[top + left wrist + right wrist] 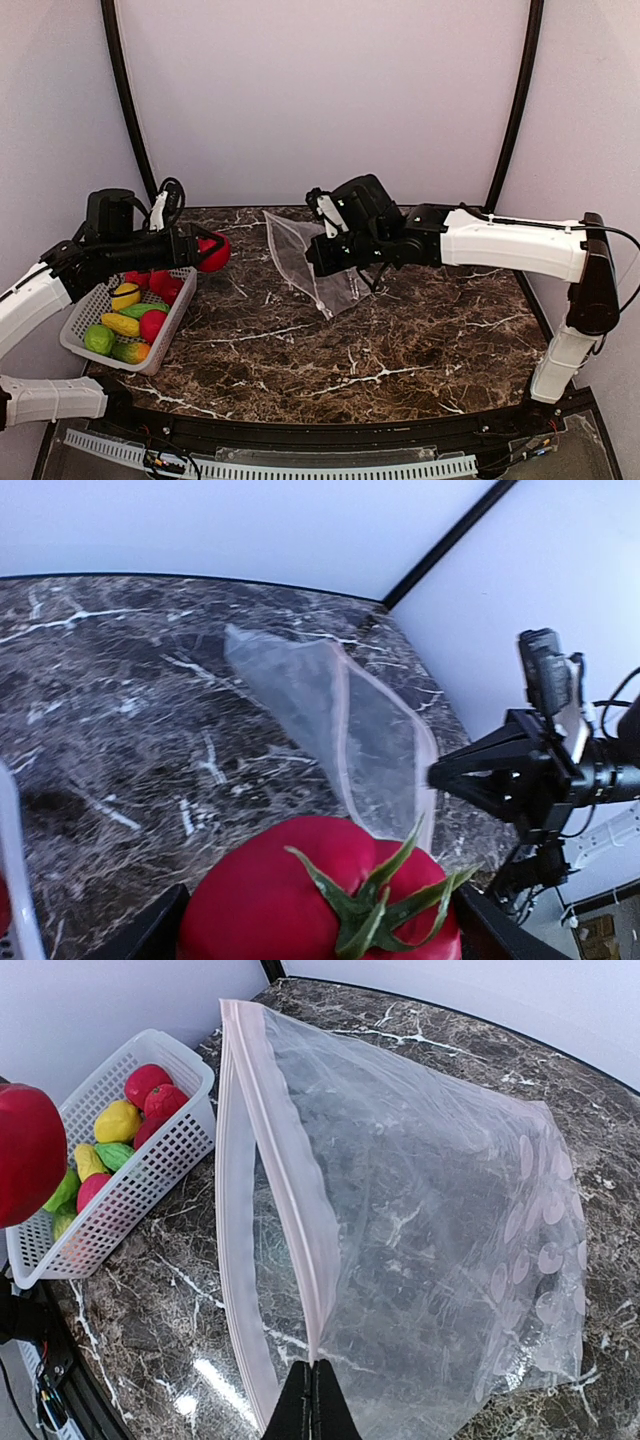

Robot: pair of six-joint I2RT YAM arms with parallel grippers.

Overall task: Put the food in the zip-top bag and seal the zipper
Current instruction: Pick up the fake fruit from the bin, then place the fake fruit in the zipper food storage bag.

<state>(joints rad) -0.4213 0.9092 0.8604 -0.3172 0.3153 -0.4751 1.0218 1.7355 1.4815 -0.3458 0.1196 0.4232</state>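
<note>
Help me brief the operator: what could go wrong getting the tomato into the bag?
The bag gapes only narrowly, so the tomato in the left gripper may catch the zipper strip and shove it. The right gripper pinches just one spot, so the bag could twist or slip.

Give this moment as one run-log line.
left gripper: shut on glossy red toy tomato | right gripper: shut on pale pink zipper strip of clear dotted plastic bag | white mesh basket: other food inside
</note>
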